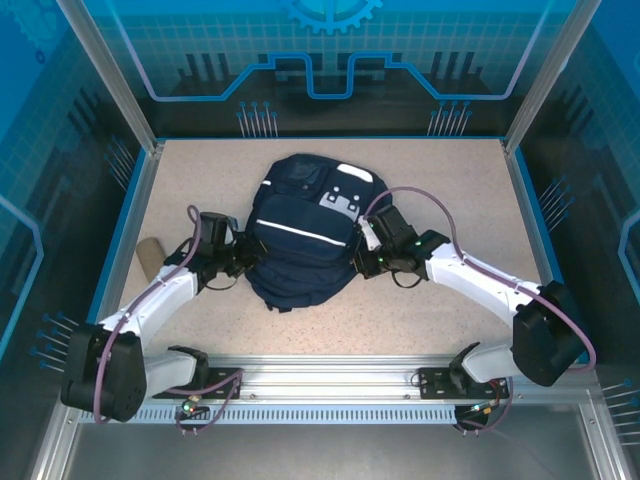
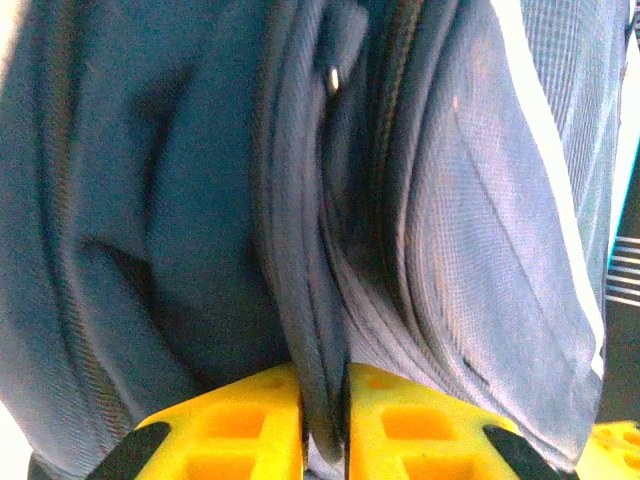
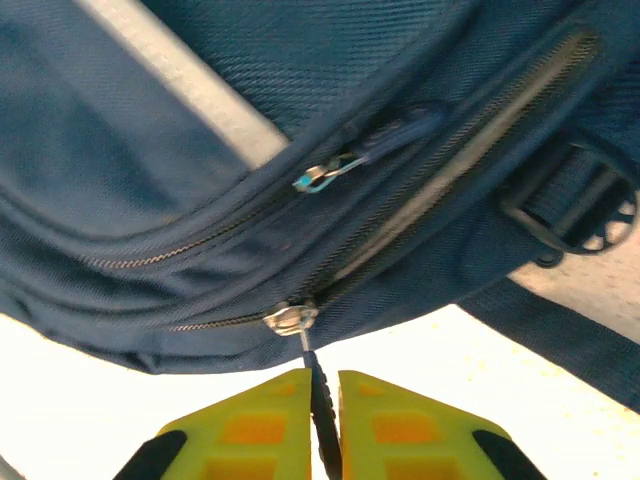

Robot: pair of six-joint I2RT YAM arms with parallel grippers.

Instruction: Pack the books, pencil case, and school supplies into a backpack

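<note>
Centrally on the counter (image 1: 450,190) lies the backpack (image 1: 300,240), front patch upward, with one arm at each flank. The pencil case (image 1: 150,257) rests near the counter's left edge, well apart from the bag and behind the left arm.

Left pincer (image 2: 323,410): yellow fingers nearly together, clamped on a thick fold of navy fabric at the bag's side seam.

Right pincer (image 3: 322,400): fingers close together on the dark zipper pull (image 3: 318,385) that hangs from a metal slider (image 3: 290,318) on the lower of two zip tracks. To the slider's left the teeth look meshed. To its right the track may be parted, though this cannot be told with certainty.

Step in hand, as judged: working the compartment zip, one arm anchoring the fabric while the other draws the slider. Nothing appears packed yet.

The next move likely calls for a pull along the curved track, not across it. The anchored fold should be kept taut so that the soft bag does not slide or bunch.
</note>
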